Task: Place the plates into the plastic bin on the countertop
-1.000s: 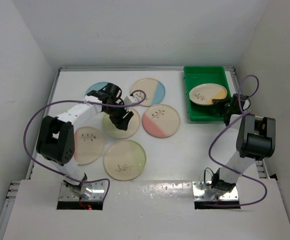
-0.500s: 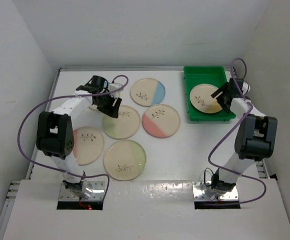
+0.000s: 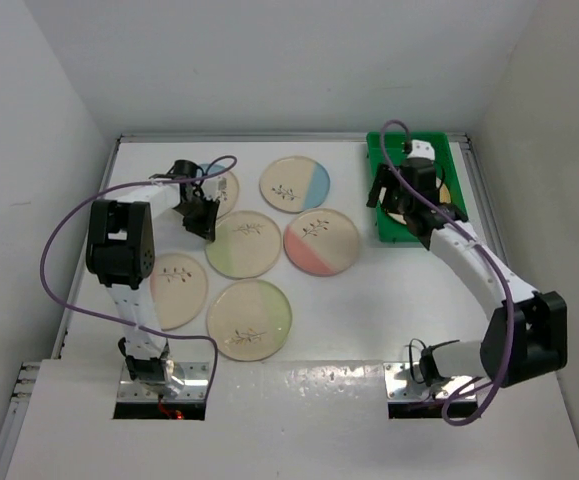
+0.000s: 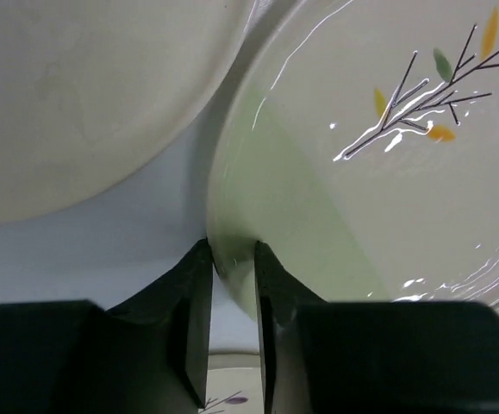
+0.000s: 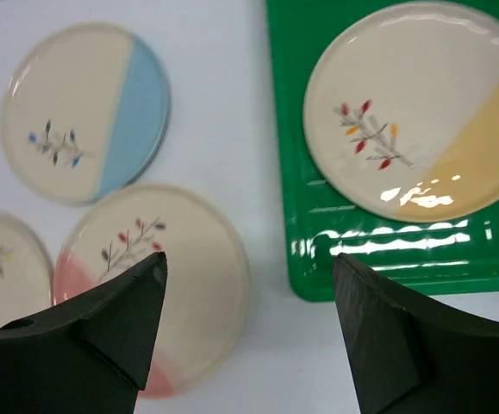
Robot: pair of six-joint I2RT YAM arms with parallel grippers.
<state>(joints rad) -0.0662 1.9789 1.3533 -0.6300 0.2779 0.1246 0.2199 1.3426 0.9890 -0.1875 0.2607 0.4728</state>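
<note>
1 of 7 in, six out on the bench (image 3: 369, 300).

- **6 o'clock, nearest:** near green plate (image 3: 249, 320), with pale pink plate (image 3: 177, 290) just beside it at 8.
- **Mid-bench:** middle green plate (image 3: 244, 245) and pink plate (image 3: 321, 241) lie side by side. Can't tell if their rims touch.
- **Left tool (image 4: 232, 250):** sits at the 10 o'clock edge of the middle green plate. Jaws bracket the rim, one outside and one over the glazed face, with a narrow gap. Can't tell if they pinch it yet.
- **Far-left plate (image 3: 224, 193):** lies just beside that same rim, partly hidden by the arm.
- **12 o'clock:** blue plate (image 3: 295, 184), untouched.
- **1 o'clock:** bin (image 5: 285, 172), with yellow plate (image 5: 413, 112) flat inside.
- **Right tool (image 5: 249, 267):** hovers over the bin's 9 o'clock wall, spread wide, empty.

Step in hand, my read: grab the middle green plate.

To do it well:
- Get the outer jaw right under the lip and squeeze firm before any lift. Glazed ceramic is likely slippery, and an edge grip lets the plate swing.
- Raise the gripped edge first, straight up, so it doesn't knock the far-left plate.
- The bin is well apart from the left arm, so expect a long reach or a handover.
- The right tool should clear the bin mouth.
- Set the plate down centred on the yellow plate; the bin looks barely wider than a plate.
</note>
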